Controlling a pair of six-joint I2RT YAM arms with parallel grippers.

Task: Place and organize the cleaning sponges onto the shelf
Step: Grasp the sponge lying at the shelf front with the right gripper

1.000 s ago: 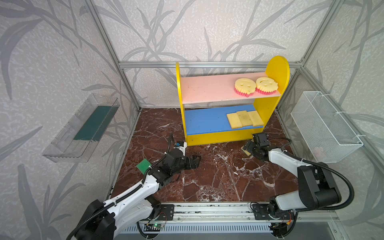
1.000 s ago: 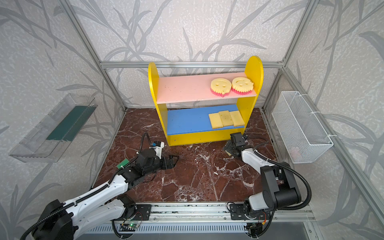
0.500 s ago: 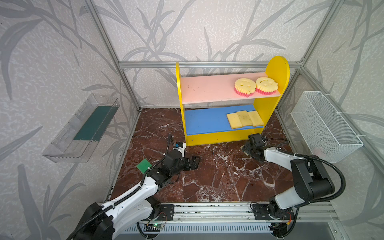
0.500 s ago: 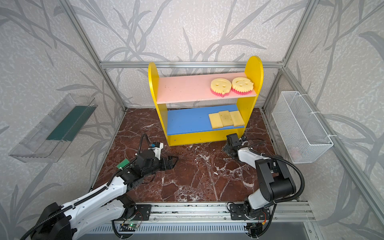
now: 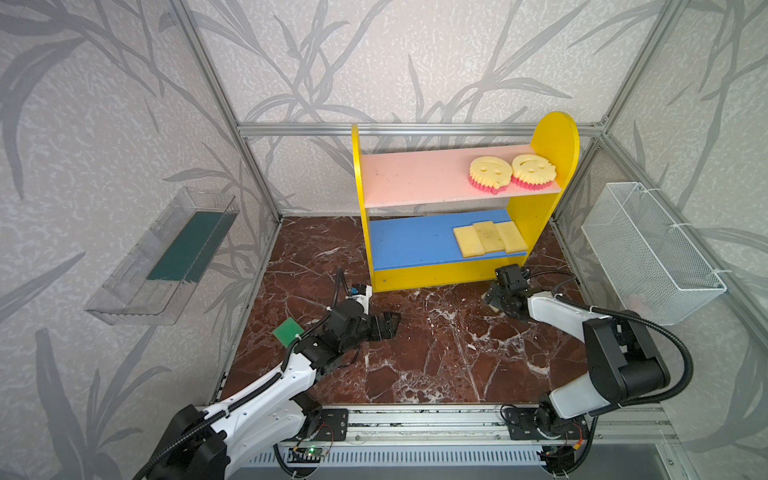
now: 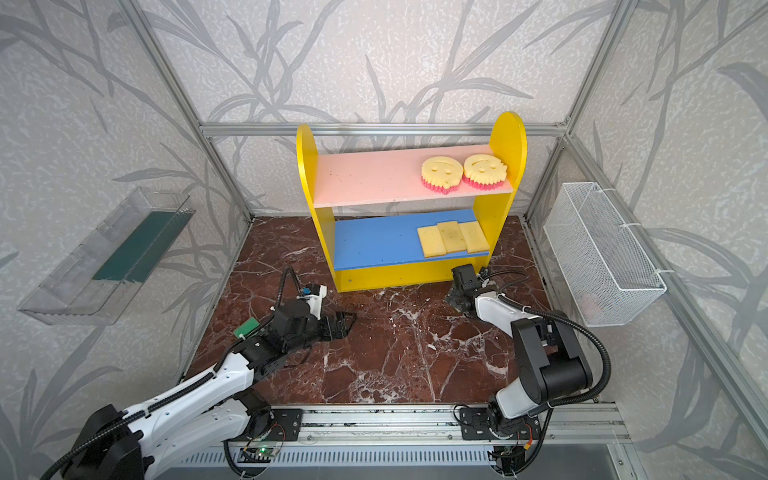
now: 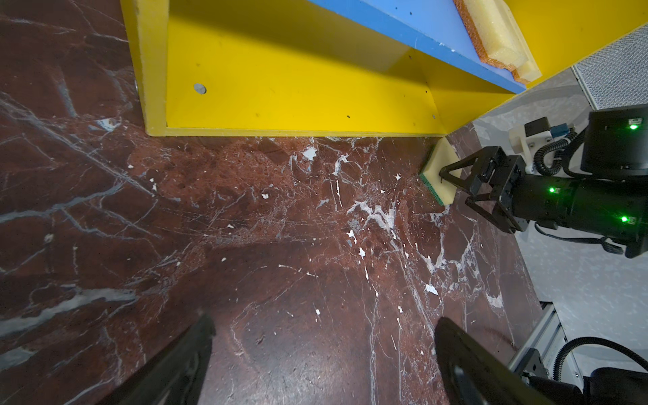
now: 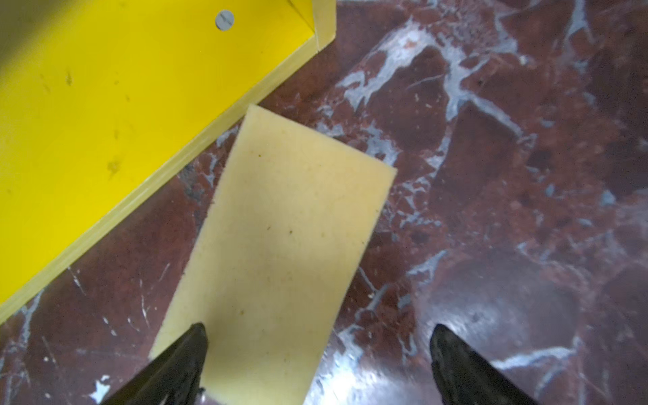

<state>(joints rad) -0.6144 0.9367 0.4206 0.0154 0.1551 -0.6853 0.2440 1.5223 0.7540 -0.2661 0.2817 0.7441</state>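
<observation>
Five sponges sit on the shelf. Right hand, jaws wide and empty, has edged lower over the pale sponge on the counter by the shelf's front right corner: grasp likely next. Left hand open, idle.

The shelf was set at the back of the floor. Two round sponges were laid at the right end of its upper board, three rectangular sponges beneath on the lower board. A further sponge was laid on the floor just before the shelf's right front corner, a last sponge well to its left.
</observation>
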